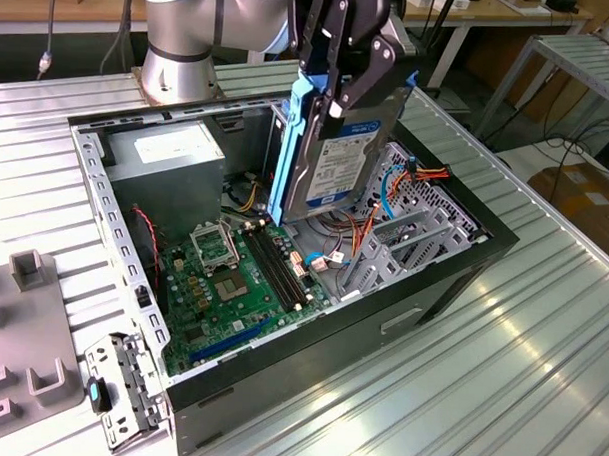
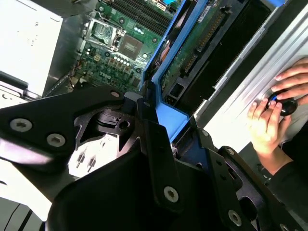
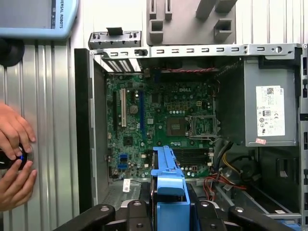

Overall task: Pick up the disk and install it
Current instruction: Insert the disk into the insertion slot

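My gripper [image 1: 340, 84] is pinched on the disk [image 1: 336, 174], fingers [image 2: 159, 163] bearing on its flat faces. The disk hangs on edge, label toward the exterior camera, inside the outline of the open computer case [image 1: 330, 359]. Whether its lower end sits below the case rim I cannot tell. Beneath it lies the green motherboard [image 1: 232, 286], with the grey drive cage [image 1: 414, 232] and loose orange and blue cables to the exterior view's right. The grey power-supply box [image 1: 172, 158] stands in the case to the exterior view's left. The case rests on a ribbed metal table [image 1: 459, 394]. A blue-latched plate [image 1: 119, 392] lies just beside the case. A person's hands [image 3: 15, 137] rest on a small black knob on the table.
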{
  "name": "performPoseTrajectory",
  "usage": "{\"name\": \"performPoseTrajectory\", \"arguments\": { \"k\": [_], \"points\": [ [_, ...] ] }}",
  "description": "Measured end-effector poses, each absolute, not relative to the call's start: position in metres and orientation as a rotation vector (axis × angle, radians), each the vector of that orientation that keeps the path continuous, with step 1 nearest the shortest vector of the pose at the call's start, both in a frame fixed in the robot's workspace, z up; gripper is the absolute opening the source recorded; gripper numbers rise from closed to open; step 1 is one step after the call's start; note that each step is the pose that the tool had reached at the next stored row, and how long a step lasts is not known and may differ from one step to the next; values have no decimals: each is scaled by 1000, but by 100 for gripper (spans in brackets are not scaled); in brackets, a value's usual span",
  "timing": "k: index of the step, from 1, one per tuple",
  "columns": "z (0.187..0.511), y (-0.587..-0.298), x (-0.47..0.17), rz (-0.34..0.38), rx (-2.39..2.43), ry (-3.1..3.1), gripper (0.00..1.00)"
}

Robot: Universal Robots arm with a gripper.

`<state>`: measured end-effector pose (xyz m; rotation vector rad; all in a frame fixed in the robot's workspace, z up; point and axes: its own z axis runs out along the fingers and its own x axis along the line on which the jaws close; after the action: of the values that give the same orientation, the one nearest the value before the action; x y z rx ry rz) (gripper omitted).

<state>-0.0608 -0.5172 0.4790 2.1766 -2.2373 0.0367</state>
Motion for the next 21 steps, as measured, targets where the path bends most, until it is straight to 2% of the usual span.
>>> {"name": "performPoseTrajectory", "arguments": {
  "k": [4,6,21],
  "points": [
    [478,-527,-61,37,2177,-2237,37],
    [475,-541,-61,38,2177,-2236,37],
    [475,-540,-61,38,2177,-2236,37]
  ]
}}
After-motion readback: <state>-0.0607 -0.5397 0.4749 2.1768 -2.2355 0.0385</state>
